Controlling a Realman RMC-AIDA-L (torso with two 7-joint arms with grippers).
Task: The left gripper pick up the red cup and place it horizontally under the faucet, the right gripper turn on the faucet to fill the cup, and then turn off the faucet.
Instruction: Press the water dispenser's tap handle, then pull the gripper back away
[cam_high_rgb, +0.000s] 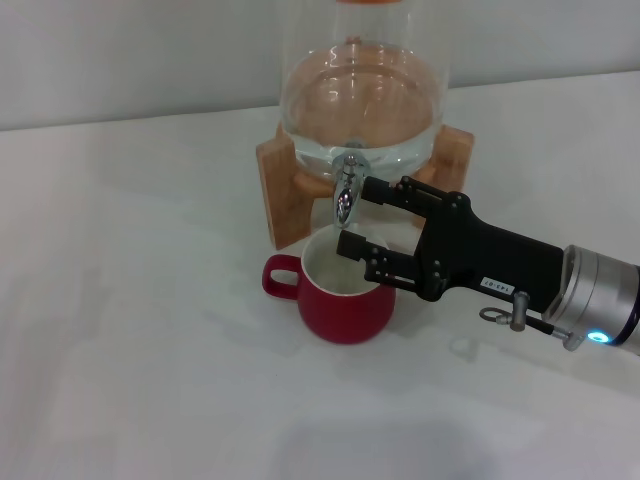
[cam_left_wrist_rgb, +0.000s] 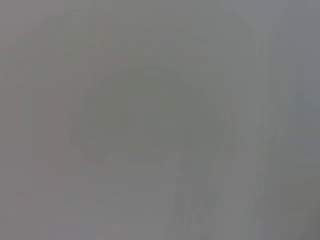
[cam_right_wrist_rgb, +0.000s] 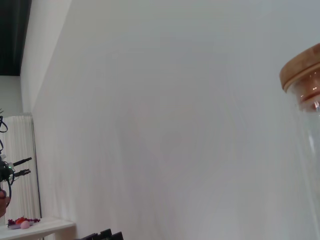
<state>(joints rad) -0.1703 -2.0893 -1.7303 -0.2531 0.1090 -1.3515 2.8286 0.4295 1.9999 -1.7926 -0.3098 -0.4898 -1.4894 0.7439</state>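
The red cup stands upright on the white table, right under the chrome faucet, with its loop handle pointing left. No stream of water shows at the spout. My right gripper reaches in from the right and is open. Its upper finger sits level with the faucet's right side and its lower finger hangs over the cup's rim, with nothing held between them. The left gripper is out of view, and the left wrist view shows only flat grey.
The clear glass dispenser, holding water, rests on a wooden stand behind the cup. In the right wrist view its wooden lid shows against a white wall.
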